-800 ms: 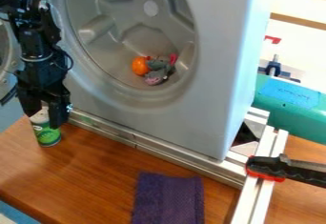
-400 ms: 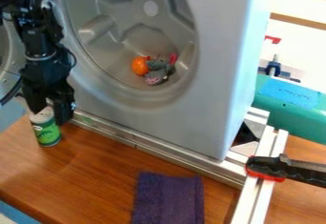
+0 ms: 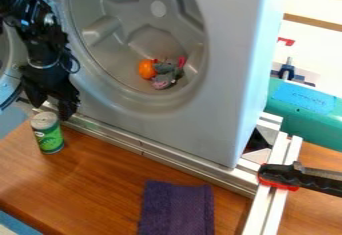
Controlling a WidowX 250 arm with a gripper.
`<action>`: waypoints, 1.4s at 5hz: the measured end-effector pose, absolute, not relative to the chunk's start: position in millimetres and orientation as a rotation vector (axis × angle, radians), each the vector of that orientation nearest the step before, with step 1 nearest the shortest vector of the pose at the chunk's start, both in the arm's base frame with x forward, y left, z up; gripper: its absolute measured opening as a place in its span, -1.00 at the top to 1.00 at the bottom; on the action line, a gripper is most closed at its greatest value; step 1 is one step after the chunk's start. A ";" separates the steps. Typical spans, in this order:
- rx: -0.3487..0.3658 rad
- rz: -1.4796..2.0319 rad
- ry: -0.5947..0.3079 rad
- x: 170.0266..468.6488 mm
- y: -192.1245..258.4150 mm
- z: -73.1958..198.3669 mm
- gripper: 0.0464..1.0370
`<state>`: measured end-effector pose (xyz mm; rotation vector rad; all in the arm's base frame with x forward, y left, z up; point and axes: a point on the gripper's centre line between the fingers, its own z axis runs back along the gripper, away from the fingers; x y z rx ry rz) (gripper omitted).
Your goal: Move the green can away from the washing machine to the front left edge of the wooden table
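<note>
Can (image 3: 49,138): cylindrical, green around the side, with white markings and a pale round top
Can's pose: standing upright
Can's place: on the brown wooden tabletop (image 3: 100,179), near the metal rail (image 3: 113,134)

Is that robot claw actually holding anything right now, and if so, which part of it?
Nothing is held. The jaws are open near the top of the green can, which stands upright on the wooden table.
</note>
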<state>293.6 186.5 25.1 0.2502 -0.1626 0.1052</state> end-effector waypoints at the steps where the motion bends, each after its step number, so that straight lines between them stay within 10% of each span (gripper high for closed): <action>1: 0.228 0.136 -0.199 308.3 190.0 5.6 -0.93; 5: 0.349 0.194 -0.158 308.1 208.3 -14.7 -0.93; 7: 0.292 0.253 -0.066 268.7 186.7 -21.1 -0.93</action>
